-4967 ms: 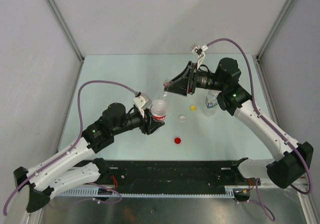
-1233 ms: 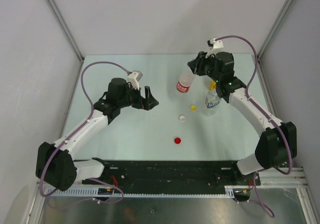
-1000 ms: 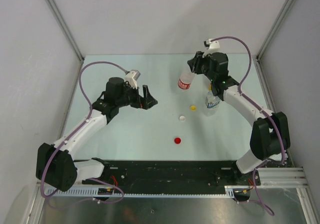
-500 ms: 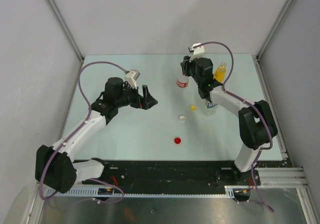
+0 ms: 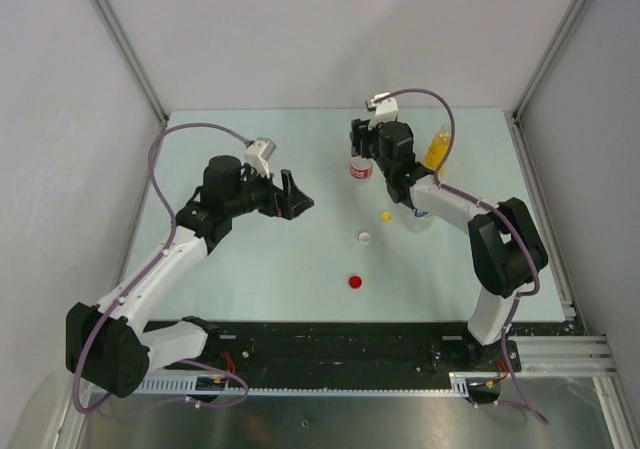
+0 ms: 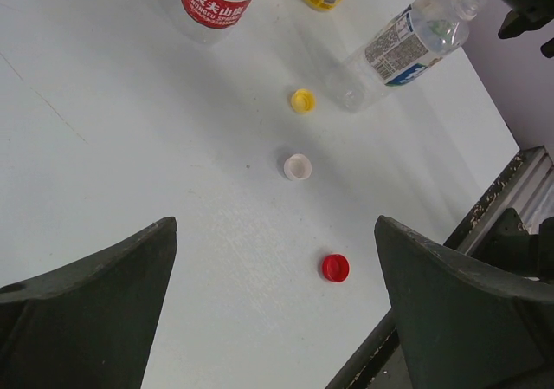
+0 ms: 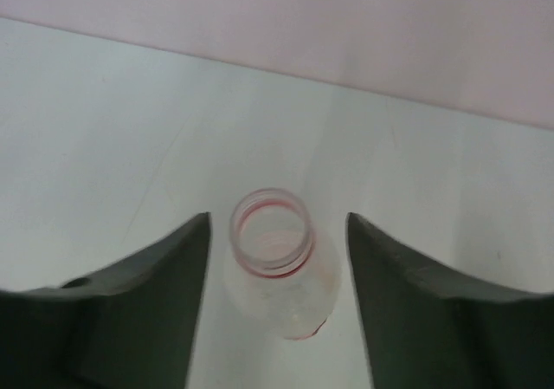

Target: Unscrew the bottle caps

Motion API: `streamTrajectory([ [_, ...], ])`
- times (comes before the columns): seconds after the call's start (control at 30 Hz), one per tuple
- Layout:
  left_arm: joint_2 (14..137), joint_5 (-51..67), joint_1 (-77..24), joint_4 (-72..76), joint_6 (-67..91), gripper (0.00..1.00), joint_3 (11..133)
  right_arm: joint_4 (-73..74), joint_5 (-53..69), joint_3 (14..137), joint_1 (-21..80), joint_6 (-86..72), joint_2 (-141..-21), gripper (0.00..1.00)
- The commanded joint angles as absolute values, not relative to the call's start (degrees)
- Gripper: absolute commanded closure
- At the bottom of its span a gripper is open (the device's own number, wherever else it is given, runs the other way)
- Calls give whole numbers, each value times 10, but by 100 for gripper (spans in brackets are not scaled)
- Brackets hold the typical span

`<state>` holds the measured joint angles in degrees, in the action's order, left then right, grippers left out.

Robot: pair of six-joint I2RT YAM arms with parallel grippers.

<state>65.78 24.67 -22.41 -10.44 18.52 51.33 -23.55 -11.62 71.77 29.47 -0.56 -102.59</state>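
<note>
The red-labelled bottle (image 7: pixel 277 276) stands upright at the back of the table with its mouth uncapped. My right gripper (image 7: pixel 277 224) is open, a finger on each side of the neck with a gap on both sides; from above, the right gripper (image 5: pixel 362 152) hangs over the red-labelled bottle (image 5: pixel 360 170). The yellow cap (image 5: pixel 386 215), white cap (image 5: pixel 365 237) and red cap (image 5: pixel 354 282) lie loose on the table. My left gripper (image 5: pixel 290 194) is open and empty, off to the left of the caps. The left wrist view shows the blue-labelled bottle (image 6: pixel 407 42) standing upright, without a cap.
The bottle of yellow-orange liquid (image 5: pixel 435 149) stands upright to the right of my right gripper. A black rail (image 5: pixel 340 344) runs along the near edge of the table. Grey walls close in the back and both sides.
My right gripper moved the red-labelled bottle right and back, stood it upright and opened off its neck. The left arm moved too, and its gripper opened.
</note>
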Motion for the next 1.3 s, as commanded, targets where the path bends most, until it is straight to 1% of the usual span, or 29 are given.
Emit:
streamTrajectory([
  [0.0, 641, 254, -222, -94, 186, 1, 511, -217, -118, 722, 297, -33, -1015, 24],
  [0.03, 641, 254, -222, -94, 186, 0, 511, -216, -111, 722, 296, -40, -1009, 17],
  [0.1, 642, 255, -222, -95, 185, 1, 511, -217, -93, 722, 294, -53, -994, 6],
  [0.13, 642, 256, -222, -95, 186, 1, 512, -219, -84, 722, 293, -63, -985, 3],
  [0.2, 642, 257, -221, -95, 186, 0, 512, -224, -65, 722, 288, -79, -967, 1],
  [0.53, 638, 259, -221, -95, 190, 0, 506, -228, -20, 722, 267, -140, -898, 1],
  [0.8, 630, 255, -222, -96, 203, 1, 497, -197, 26, 722, 254, -187, -856, 1],
  [1.27, 582, 213, -222, -109, 227, 1, 466, 2, 117, 720, 235, -239, -764, 1],
])
